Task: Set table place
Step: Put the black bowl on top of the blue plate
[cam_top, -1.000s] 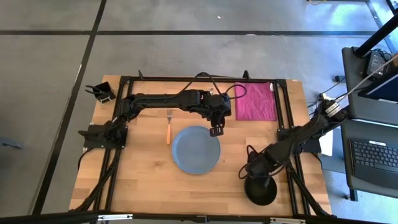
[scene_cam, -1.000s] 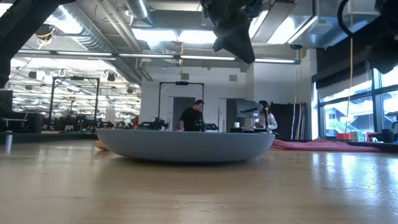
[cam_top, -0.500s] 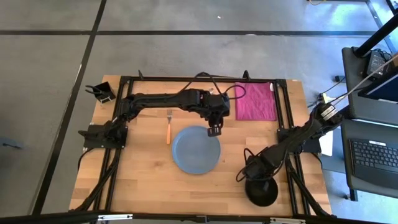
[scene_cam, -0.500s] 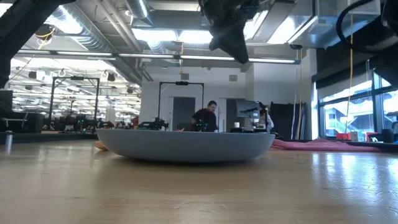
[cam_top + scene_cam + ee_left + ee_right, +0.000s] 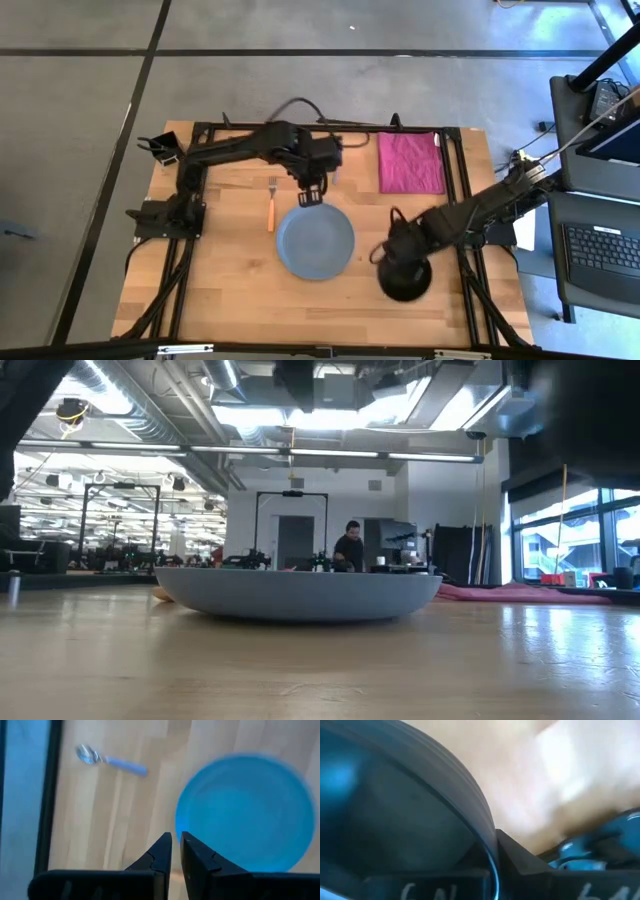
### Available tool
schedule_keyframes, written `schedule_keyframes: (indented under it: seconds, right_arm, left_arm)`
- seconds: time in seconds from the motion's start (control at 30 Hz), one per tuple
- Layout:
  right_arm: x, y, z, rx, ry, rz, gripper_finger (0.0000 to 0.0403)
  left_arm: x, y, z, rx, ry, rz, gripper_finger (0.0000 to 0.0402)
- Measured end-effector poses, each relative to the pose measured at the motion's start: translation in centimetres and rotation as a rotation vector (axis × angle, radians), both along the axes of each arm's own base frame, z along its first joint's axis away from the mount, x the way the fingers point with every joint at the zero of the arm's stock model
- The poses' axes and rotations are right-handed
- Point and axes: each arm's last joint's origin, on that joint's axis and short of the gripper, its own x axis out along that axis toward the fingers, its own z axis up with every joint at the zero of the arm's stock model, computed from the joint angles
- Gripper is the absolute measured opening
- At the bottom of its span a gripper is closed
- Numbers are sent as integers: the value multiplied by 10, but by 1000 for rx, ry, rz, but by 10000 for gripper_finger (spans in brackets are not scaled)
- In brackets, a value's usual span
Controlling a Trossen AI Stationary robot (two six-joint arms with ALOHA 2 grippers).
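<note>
The right claw (image 5: 392,256) is pinching the rigid, smooth round black bowl (image 5: 405,279) by its rim; the left claw (image 5: 309,196), closed and empty, is hovering.

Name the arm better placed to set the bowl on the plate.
Right: its gripper is shut on the black bowl's rim, beside the plate. The left gripper is shut and empty.

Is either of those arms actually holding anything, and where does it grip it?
The right gripper holds the black bowl by its rim. The left gripper is shut and holds nothing.
</note>
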Motion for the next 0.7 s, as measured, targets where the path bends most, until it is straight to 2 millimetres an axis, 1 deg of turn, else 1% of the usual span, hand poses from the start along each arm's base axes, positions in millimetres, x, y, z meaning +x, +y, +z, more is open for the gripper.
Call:
schedule_keyframes:
  seconds: [0.07,0.17,0.27,0.33,0.43,0.53,0.7]
  right_arm:
    - [10,-12,14,-35,-72,-30,6]
    - [27,-36,31,-44,-171,-100,6]
    - [42,-62,42,-27,-278,-179,6]
    - [50,-80,45,-9,-325,-237,6]
    - [61,-102,44,63,-380,-307,7]
    - [73,-118,33,112,-378,-345,9]
    - [101,-126,7,164,-368,-405,11]
  left_arm:
    - [-11,-1,14,-15,-56,30,33]
    - [-29,-3,38,-4,-147,52,33]
    - [-48,-4,53,6,-184,87,33]
    - [-59,-5,62,14,-201,91,33]
    - [-77,-6,77,38,-256,101,33]
    - [-95,-6,90,91,-300,122,33]
    - [-122,-4,108,205,-362,183,33]
